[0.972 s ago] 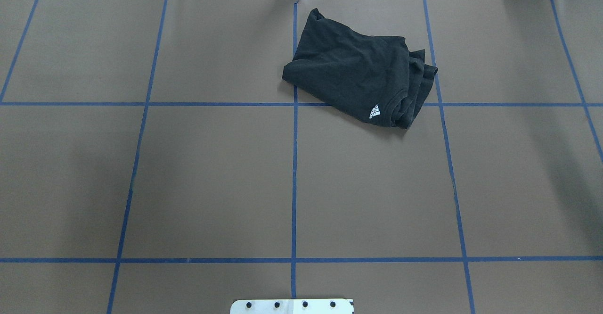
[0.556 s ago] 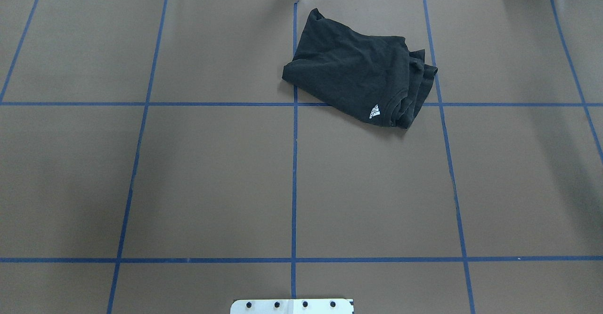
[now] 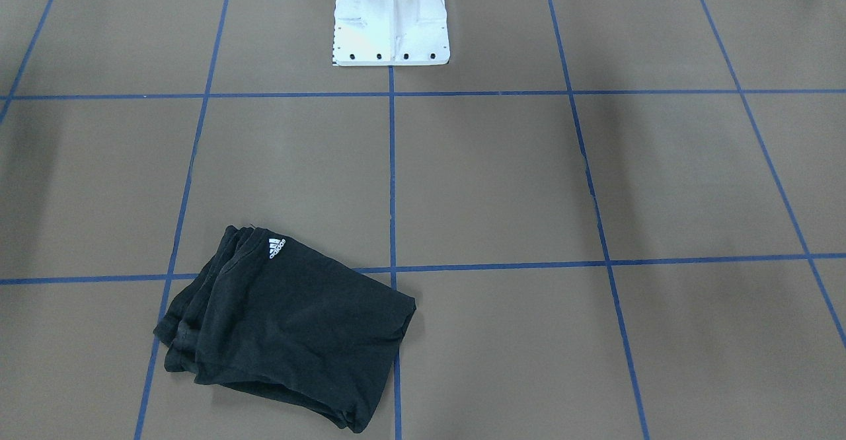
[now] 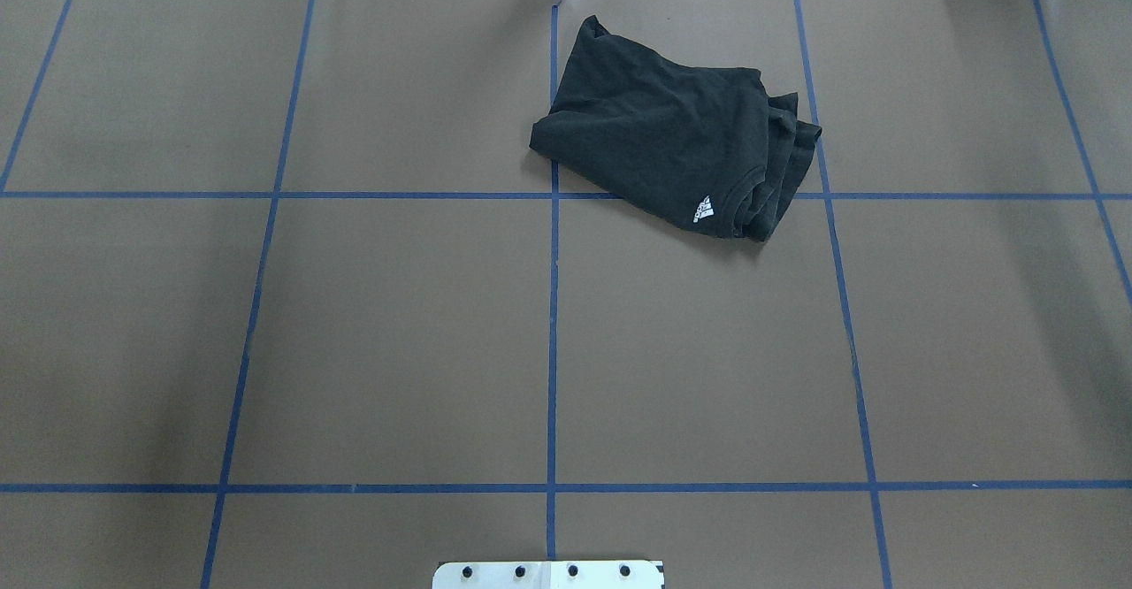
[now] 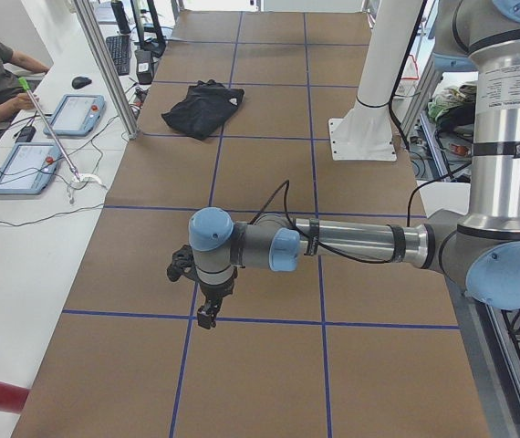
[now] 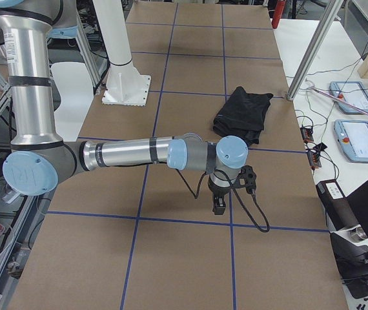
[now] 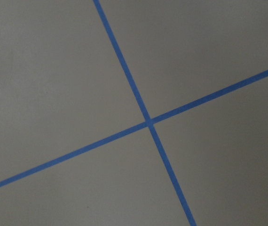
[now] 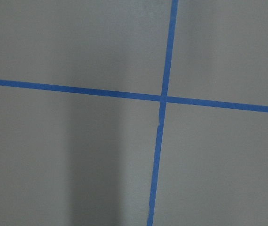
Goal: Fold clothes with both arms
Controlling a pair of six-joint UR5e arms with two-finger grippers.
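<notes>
Over table (image 4: 398, 332) — L arm (image 5: 351, 242), R arm (image 6: 126, 154) outstretched, wrists down

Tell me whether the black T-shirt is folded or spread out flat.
Folded. The T-shirt lies as a compact, slightly untidy bundle on the table, with several layered edges stacked along one side and the white logo on top.

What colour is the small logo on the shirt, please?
White logo on the black shirt, clearest overhead.

T-shirt (image 4: 663, 138): on table (image 4: 354, 324), far side, right of centre | pedestal (image 3: 391, 17): opposite edge
</notes>
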